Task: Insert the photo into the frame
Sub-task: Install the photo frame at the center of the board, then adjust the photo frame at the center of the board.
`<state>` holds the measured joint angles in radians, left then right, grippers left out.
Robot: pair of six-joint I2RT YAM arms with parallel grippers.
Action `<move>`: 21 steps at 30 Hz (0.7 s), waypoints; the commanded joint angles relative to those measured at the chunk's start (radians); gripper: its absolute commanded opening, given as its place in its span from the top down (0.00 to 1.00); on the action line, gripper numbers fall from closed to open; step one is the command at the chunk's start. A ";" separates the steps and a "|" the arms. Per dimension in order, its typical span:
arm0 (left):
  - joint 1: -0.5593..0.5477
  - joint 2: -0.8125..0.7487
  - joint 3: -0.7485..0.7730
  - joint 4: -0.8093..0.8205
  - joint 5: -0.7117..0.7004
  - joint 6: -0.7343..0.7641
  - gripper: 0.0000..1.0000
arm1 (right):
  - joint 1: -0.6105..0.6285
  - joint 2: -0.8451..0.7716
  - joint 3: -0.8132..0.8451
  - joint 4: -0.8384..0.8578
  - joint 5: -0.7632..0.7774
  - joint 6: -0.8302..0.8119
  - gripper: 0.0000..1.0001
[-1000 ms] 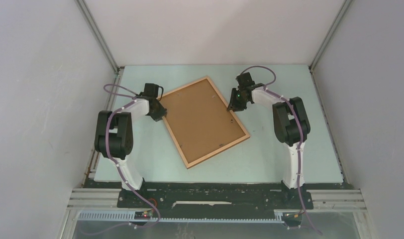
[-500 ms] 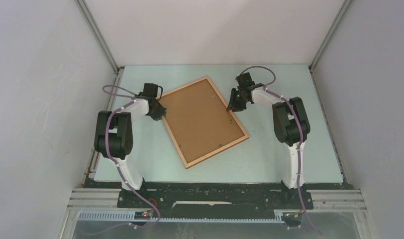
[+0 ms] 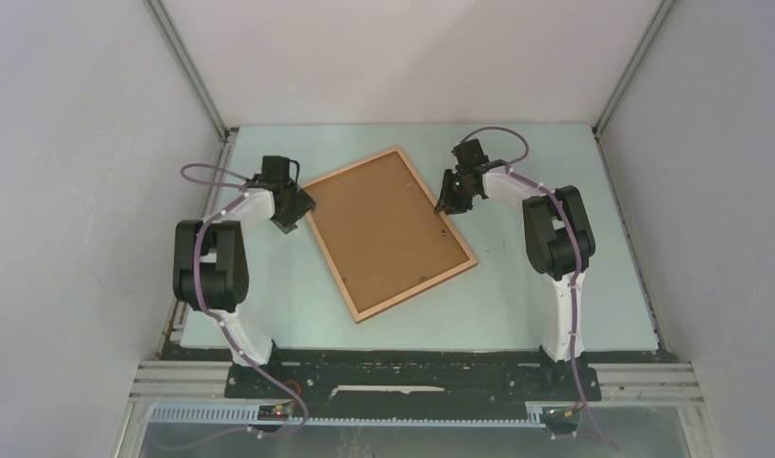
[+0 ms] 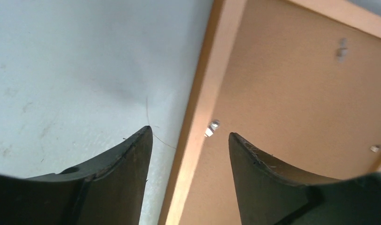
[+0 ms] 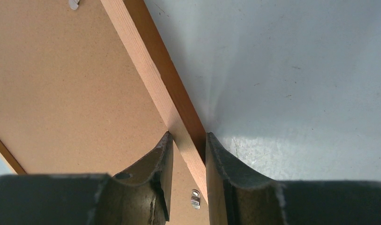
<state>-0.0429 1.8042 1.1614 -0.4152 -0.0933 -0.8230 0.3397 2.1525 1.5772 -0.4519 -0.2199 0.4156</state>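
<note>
Matt wooden frame (image 3: 418, 289), rough hardboard backing (image 3: 388, 229)

No writing, label, brand mark, number or sign can be read on the frame (image 3: 419, 288), its backing board (image 3: 388, 229), the tabletop (image 3: 460, 320), the left hand (image 4: 188, 131) or the right hand (image 5: 186, 136).

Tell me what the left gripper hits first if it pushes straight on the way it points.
The frame: its wooden side rail lies right ahead of the left gripper, between its open jaws, with a small metal tab beside it. How far the tips stand above the rail is unclear.
</note>
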 commanded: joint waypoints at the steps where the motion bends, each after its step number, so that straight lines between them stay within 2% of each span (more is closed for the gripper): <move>1: -0.005 -0.169 -0.028 0.041 0.049 0.041 0.30 | -0.005 -0.005 -0.002 0.003 -0.019 0.030 0.97; 5: -0.057 -0.233 -0.131 0.075 0.204 0.186 0.20 | -0.006 -0.007 -0.005 0.009 -0.036 0.025 0.97; 8: -0.102 -0.270 -0.194 0.031 0.210 0.245 0.14 | -0.012 -0.008 -0.008 0.011 -0.050 0.028 0.97; 16: -0.160 -0.420 -0.376 0.036 0.098 0.182 0.05 | -0.015 -0.008 -0.011 0.018 -0.063 0.031 0.97; 18: -0.171 -0.406 -0.385 0.053 0.125 0.170 0.05 | -0.016 -0.013 -0.018 0.023 -0.067 0.033 0.97; 21: -0.185 -0.361 -0.384 0.125 0.243 0.149 0.08 | -0.016 -0.024 -0.035 0.036 -0.075 0.038 0.97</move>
<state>-0.2024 1.4269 0.7891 -0.3923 0.0566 -0.6514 0.3286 2.1525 1.5658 -0.4377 -0.2577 0.4152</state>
